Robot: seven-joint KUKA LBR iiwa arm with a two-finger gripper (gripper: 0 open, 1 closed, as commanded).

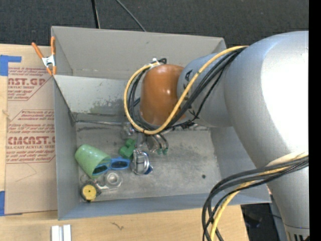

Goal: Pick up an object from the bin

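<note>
- You had the grey bin [64, 149] with its few loose things gathered in the left part of the floor, towards the near wall.
- Farthest left, a pale green cup [90, 157] lay on its side, its mouth turned to the right and the near wall.
- In the near left corner, a small yellow disc [89, 192] with a dark centre lay flat, below the cup.
- Just right of the disc, a clear, glassy thing [112, 180] lay on the floor; you could not make out its shape.
- A blue piece [119, 163], flat and frame-like, lay touching the cup's mouth and reached right towards the tool.
- A small green block [128, 148] lay just above the blue piece, left of the tool's tip.
- Your gripper [141, 163] was down low at the floor, left of the bin's middle, just beside the blue piece's right end and the green block. These two were the things nearest to it.
- You could not tell whether the tool was apart or together, nor whether anything was clamped in it. A little blue showed at its lower edge.
- Above the tip sat the orange cover [159, 94], with yellow and black cables [130, 92] looped round it.
- On the right, the thick silver arm [266, 114] reached in over the bin's right wall.
</note>
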